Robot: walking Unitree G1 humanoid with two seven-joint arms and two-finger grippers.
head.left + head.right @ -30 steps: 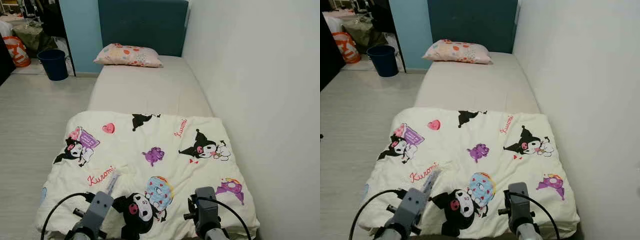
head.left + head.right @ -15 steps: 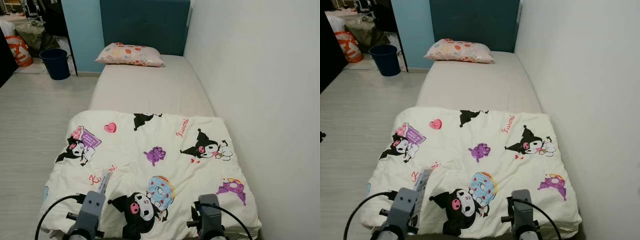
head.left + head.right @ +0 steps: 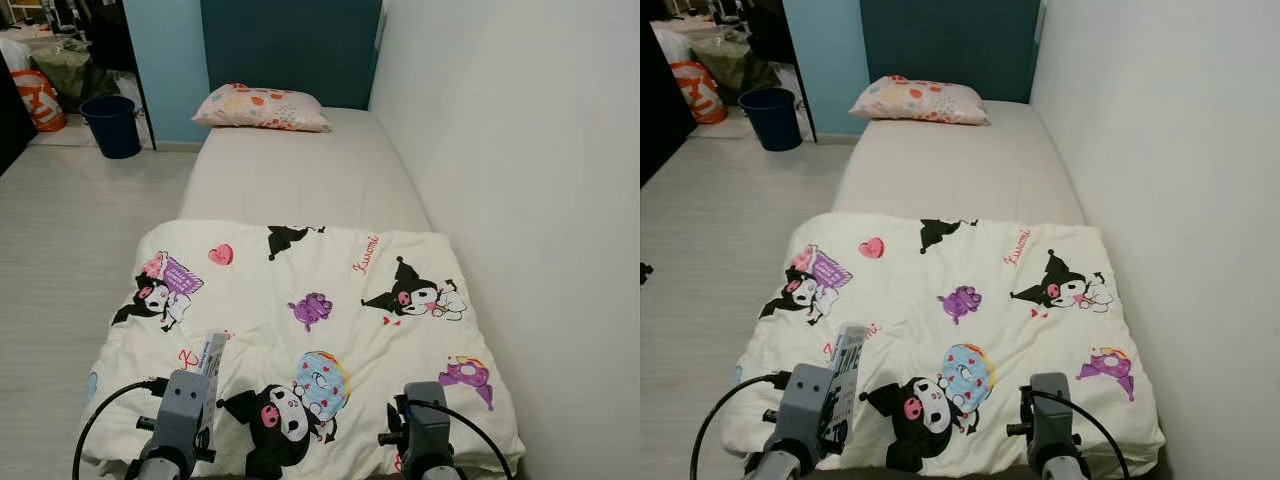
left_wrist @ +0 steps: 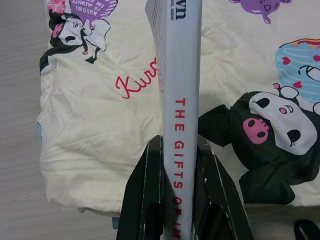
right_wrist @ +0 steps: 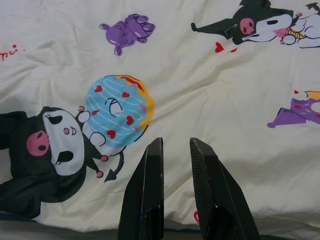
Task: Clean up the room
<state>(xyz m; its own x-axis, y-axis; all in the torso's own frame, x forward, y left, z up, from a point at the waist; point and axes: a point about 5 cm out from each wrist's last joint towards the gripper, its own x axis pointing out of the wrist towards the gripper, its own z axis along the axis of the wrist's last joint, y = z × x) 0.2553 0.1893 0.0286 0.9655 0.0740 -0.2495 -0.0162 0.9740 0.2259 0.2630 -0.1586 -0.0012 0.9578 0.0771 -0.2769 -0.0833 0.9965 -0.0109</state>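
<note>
From the head camera: a cream quilt printed with black cartoon characters (image 3: 300,330) covers the near half of the bed (image 3: 290,170), with a floral pillow (image 3: 262,108) at the far end and a dark blue bin (image 3: 110,125) on the floor, far left. The left pincer (image 3: 830,425) hovers over the quilt's near-left corner, holding a thin grey-spined book (image 3: 847,375).

Left wrist: the fingers (image 4: 145,200) clamp the book's spine around its middle, so it sticks out both ways. I reckon it could pivot or slip if the arm swings fast.

Right wrist: the right pincer (image 5: 175,192) is empty, with a narrow gap, just above the quilt's near edge.
</note>
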